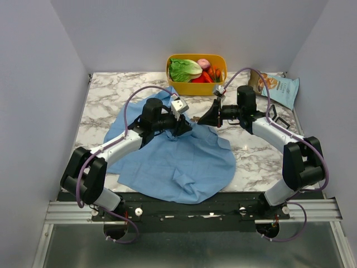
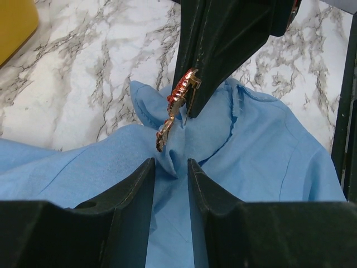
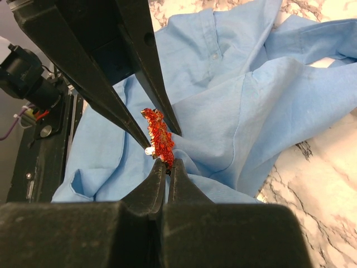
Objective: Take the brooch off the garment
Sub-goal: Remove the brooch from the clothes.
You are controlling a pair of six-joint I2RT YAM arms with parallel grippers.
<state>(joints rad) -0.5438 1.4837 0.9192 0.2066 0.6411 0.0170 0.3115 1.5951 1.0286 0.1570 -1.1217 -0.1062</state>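
While the left gripper [image 2: 170,163] has a ridge of the garment [image 2: 268,151] between part-open fingers, the right gripper [image 3: 166,166] is closed on the brooch [image 3: 159,137], seemingly pinned there, above the surface [image 2: 83,72]. Step: detachment. Next: a steady outward pull, cloth anchored.

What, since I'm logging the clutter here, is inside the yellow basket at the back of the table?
A green leafy vegetable, a pinkish onion and red-orange vegetables show in the yellow basket. Anything beneath them, and the basket's floor, is covered.
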